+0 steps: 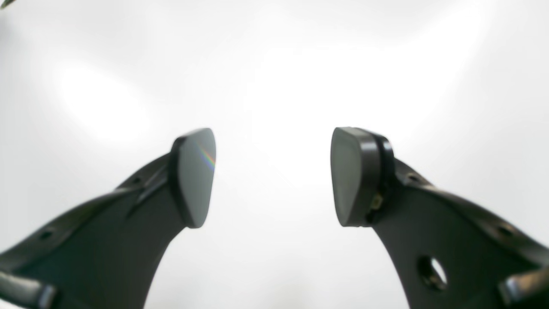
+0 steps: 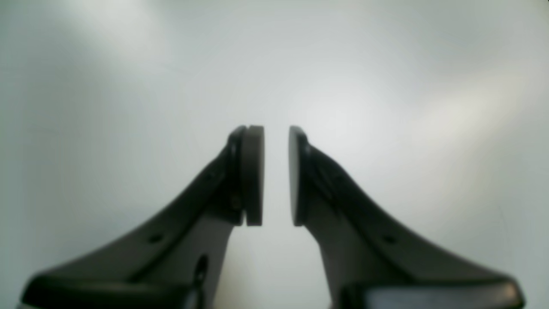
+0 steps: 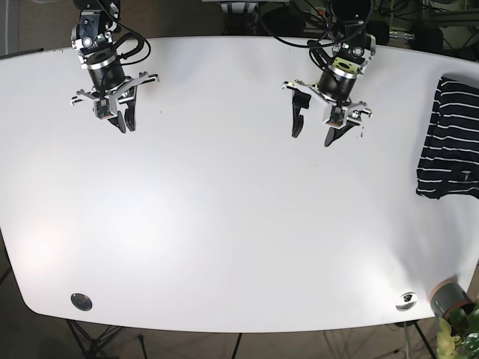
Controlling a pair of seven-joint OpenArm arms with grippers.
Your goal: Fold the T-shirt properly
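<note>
- The left gripper (image 1: 273,177), a pair of dark curved plastic fingers with flat oval pads (image 1: 195,176), hangs above the glossy white oval table (image 3: 224,224) with its jaws spread wide; nothing lies between them but bare white surface.
- In the base view this left gripper (image 3: 314,123) sits toward the far edge of the table, right of centre.
- The right gripper (image 2: 276,176), of the same dark build, has its jaws drawn nearly together, with only a thin slit of white table showing between the pads (image 2: 253,176); they grasp nothing.
- In the base view the right gripper (image 3: 122,120) hovers near the far left part of the table, well apart from the other arm.
- The black T-shirt with thin white stripes (image 3: 453,138) lies flat at the table's right edge, well to the outer side of the left gripper's jaws and touching neither gripper.
- Two small round metal discs (image 3: 81,301) are set into the near edge of the table, far from both sets of jaws.
- A grey pot with green leaves (image 3: 456,310) stands off the near right corner.
</note>
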